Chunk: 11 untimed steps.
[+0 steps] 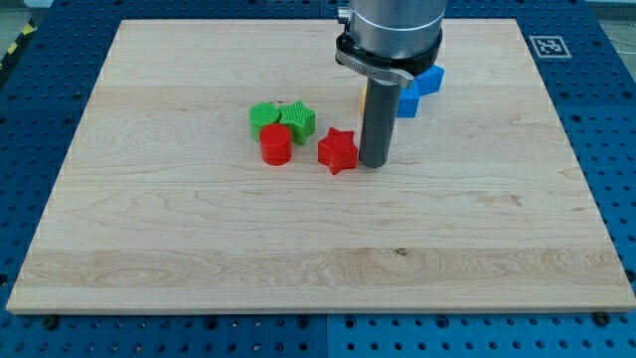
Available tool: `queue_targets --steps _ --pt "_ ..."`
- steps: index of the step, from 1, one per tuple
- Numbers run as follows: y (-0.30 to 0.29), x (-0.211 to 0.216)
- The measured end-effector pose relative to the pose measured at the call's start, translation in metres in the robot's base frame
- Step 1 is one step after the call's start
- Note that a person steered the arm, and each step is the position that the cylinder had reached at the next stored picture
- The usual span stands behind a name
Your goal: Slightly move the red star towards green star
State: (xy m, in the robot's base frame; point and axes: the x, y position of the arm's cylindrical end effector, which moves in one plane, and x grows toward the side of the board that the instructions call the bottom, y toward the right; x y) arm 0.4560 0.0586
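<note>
The red star [337, 150] lies near the middle of the wooden board [199, 249]. My tip [375, 162] stands just to its right, close to or touching its right edge. The green star [297, 119] lies up and to the left of the red star, with a small gap between them. A green round block [263, 116] touches the green star's left side, and a red cylinder [276, 144] sits just below the two green blocks.
A blue block [420, 87] lies at the view's top right of my tip, partly hidden by the arm. An orange block [364, 97] peeks out behind the rod. A black-and-white marker [547, 46] sits at the top right corner.
</note>
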Motion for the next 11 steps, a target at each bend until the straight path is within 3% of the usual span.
queue_targets --steps 5,7,11 --pt "0.002 0.021" --pt "-0.033 0.021" --pt "0.01 -0.001"
